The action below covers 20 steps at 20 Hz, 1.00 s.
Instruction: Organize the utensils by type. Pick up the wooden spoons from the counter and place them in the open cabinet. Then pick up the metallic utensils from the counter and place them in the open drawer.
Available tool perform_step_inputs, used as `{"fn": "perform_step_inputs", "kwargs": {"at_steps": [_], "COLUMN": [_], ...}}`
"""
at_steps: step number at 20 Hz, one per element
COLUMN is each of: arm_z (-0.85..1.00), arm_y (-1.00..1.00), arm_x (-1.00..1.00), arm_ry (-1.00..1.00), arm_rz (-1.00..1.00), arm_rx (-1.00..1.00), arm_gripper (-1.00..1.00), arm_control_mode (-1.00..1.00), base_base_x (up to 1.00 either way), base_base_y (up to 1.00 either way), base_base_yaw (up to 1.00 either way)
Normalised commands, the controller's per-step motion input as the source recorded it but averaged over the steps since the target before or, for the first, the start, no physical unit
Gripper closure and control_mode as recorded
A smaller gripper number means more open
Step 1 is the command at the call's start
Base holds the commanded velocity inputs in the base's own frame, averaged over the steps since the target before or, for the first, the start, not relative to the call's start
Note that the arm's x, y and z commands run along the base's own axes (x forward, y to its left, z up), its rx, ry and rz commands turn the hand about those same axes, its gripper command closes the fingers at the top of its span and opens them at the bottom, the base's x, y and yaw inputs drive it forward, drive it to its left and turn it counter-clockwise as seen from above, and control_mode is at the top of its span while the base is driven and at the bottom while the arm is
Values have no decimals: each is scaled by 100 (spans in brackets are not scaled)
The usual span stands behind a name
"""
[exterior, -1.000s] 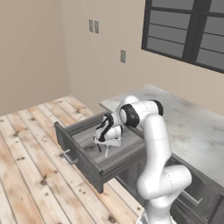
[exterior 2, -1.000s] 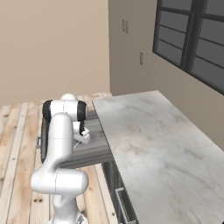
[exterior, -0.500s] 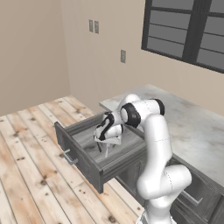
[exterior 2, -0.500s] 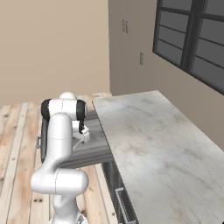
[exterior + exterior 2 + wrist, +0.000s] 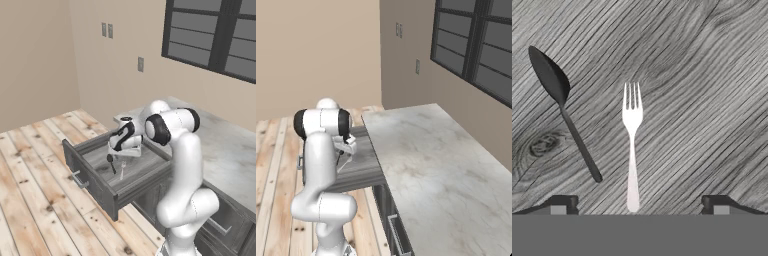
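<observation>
The silver fork lies flat on the grey wood-grain floor of the open drawer, and in your hand view it runs straight up the picture, tines at the top and the handle end reaching down between the two finger tips without touching either. Just beside it, on its left in that view, you see the dark grey spoon, tilted so that its head sits up and to the left and its handle slants down toward the fork; the two utensils lie close but apart. Your gripper hangs directly over them with its jaws spread wide, one tip at each lower corner of the hand view, and nothing is held between them. From the left base view you can see the gripper pointing down into the pulled-out drawer, with the dark spoon and the pale fork showing as small slim shapes on the drawer floor just below it. The drawer stands out from under the pale marbled counter, its front carrying a small silver bar handle. In the right base view the white arm bends over the drawer beside the counter's edge.
</observation>
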Motion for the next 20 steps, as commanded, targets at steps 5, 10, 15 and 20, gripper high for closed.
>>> {"fn": "perform_step_inputs", "kwargs": {"at_steps": [5, 10, 15, 20], "arm_z": [73, 82, 80, 76], "arm_y": [-15, -16, -15, -20], "arm_x": [-43, -41, -44, -59], "arm_ry": [-6, -6, -5, -6], "arm_rz": [19, 15, 18, 19], "arm_rx": [0, 0, 0, 0], "arm_gripper": [-100, -100, -100, -100], "arm_control_mode": [-100, -100, -100, -100], "base_base_x": [0, 0, 0, 0], "base_base_y": [0, 0, 0, 0], "base_base_yaw": [0, 0, 0, 0]}}
